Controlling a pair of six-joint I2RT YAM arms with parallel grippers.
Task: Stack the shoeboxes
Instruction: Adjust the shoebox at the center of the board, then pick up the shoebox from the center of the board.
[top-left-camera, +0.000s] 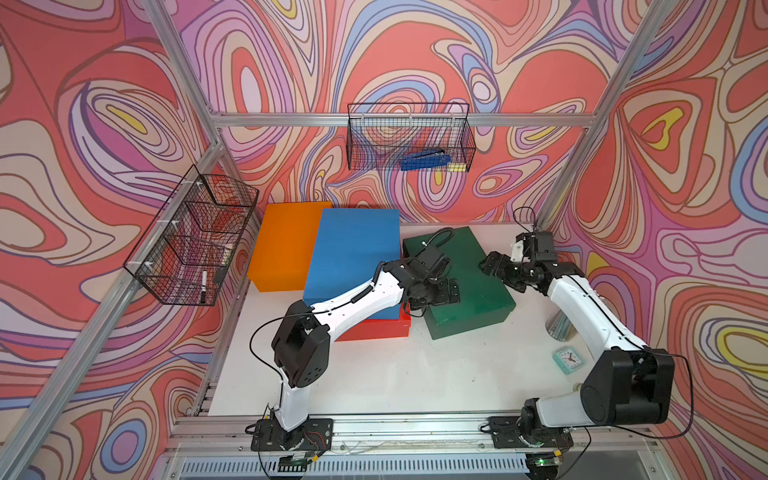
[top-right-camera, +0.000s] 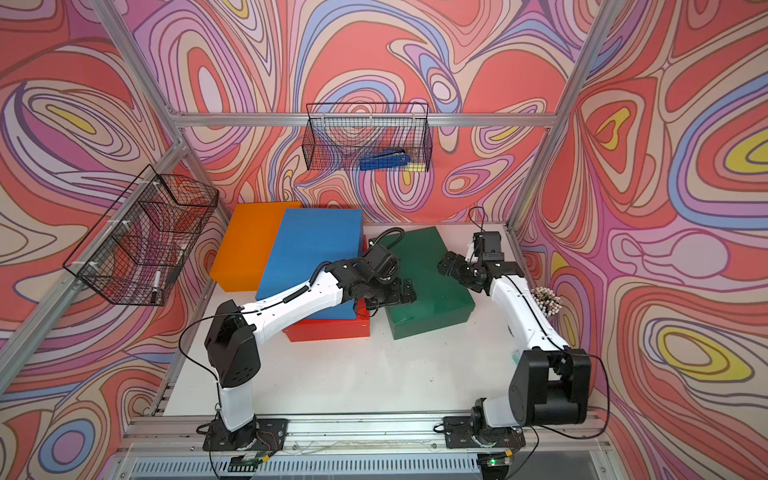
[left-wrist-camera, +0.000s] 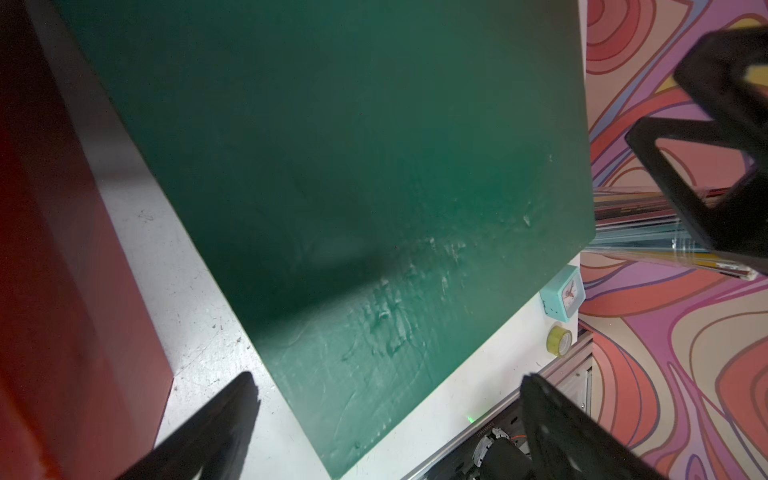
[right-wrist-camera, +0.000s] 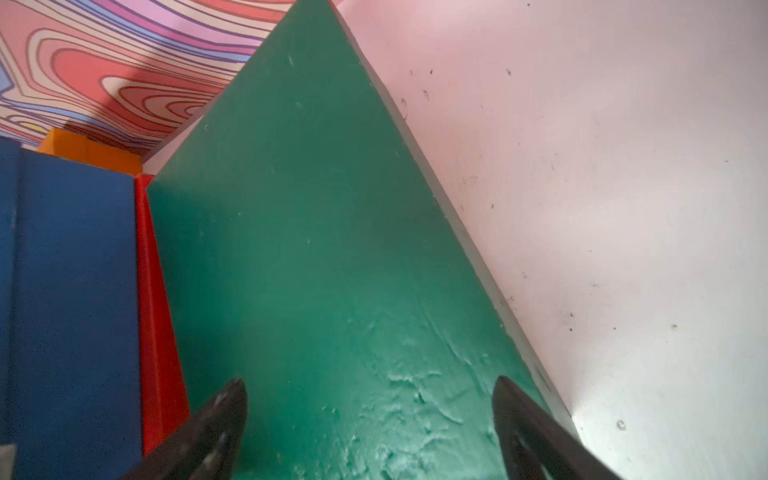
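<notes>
Jaws wide and empty, left gripper (left-wrist-camera: 386, 376) and right gripper (right-wrist-camera: 369, 379) hover over green box (top-left-camera: 473, 295); lopsided squeeze could ram it into red box (left-wrist-camera: 62, 270) beside left gripper.

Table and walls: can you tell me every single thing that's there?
orange shoebox: one, orange, back left.
red shoebox: one, red, stack's bottom.
blue shoebox: one, blue, atop red shoebox.
green shoebox: one, dark green, right of stack.
wire baskets: two, black, on walls.
stapler: one, blue, back basket.
marker: one, white, side basket.
clock: one, turquoise, front right.
tape roll: one, yellow, near clock.
pencils: bunch, mixed, right side.
left hand, right hand: two, black, open above green shoebox.
</notes>
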